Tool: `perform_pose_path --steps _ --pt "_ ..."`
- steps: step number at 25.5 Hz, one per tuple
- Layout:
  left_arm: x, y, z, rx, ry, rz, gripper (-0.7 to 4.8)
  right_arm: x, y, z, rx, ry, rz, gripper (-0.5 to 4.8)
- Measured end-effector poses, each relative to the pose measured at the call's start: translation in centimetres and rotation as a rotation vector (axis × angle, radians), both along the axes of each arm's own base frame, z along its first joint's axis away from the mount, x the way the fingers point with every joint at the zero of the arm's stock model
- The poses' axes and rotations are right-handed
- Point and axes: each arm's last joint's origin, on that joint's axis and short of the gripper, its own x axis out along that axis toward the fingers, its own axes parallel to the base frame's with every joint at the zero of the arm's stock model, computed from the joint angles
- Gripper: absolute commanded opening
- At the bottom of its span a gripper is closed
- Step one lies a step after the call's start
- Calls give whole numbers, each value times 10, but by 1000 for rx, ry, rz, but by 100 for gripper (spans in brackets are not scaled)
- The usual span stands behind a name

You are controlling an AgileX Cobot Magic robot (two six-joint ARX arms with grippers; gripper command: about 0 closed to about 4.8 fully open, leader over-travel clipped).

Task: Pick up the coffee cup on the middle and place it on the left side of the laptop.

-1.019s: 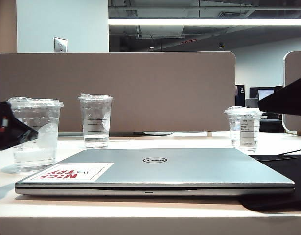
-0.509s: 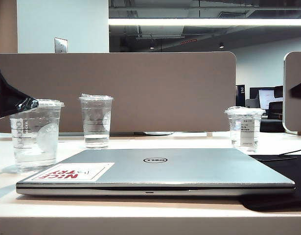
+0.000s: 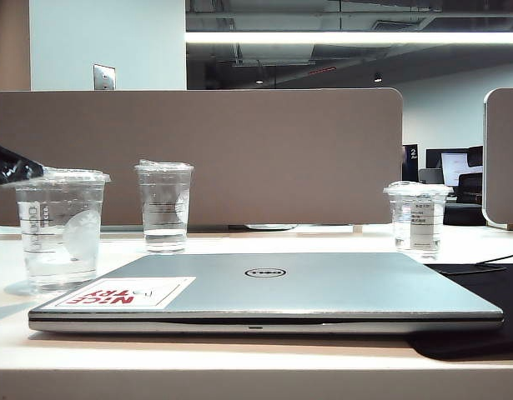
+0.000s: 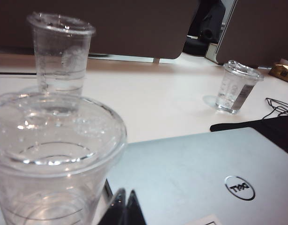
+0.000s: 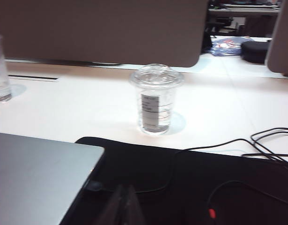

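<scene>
Hovering closed and empty, my left gripper [image 4: 124,206] sits beside the wide clear lidded coffee cup [image 4: 52,154], left of the silver-grey laptop [image 4: 200,173]; my right gripper [image 5: 121,206] looks pinched together.

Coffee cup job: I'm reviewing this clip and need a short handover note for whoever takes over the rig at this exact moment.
Left gripper: shut, empty, drawn back beside the coffee cup, not touching it as far as I can tell.
Right gripper: shut, empty, over the black mat by the laptop's right edge.
The coffee cup stands upright, lid on, on the table left of the closed laptop.
The two other clear cups stand upright: one behind the laptop, one at the right.
Done: the cup appears placed and released.
Left: nothing obvious; perhaps park the arms.
</scene>
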Motion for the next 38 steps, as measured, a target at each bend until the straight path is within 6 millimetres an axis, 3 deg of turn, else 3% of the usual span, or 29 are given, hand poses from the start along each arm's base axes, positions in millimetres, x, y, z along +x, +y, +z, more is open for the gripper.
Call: perform_pose_path --steps 9,18,24,29,38 --pt "-12 3 7 -42 86 66 -5 -2 -4 4 7 -46 -38 -5" --pt "-33 12 25 -3 -26 277 -5 -2 -5 4 6 -43 -50 -5" --pt "-50 17 30 33 -85 384 -5 -1 -15 4 4 -44 -148 -5" --pt "-64 22 28 88 -113 478 -5 -1 -20 3 3 -43 -203 -5" --pt "-64 24 17 189 -11 549 -5 -1 -20 3 3 -36 -200 -5"
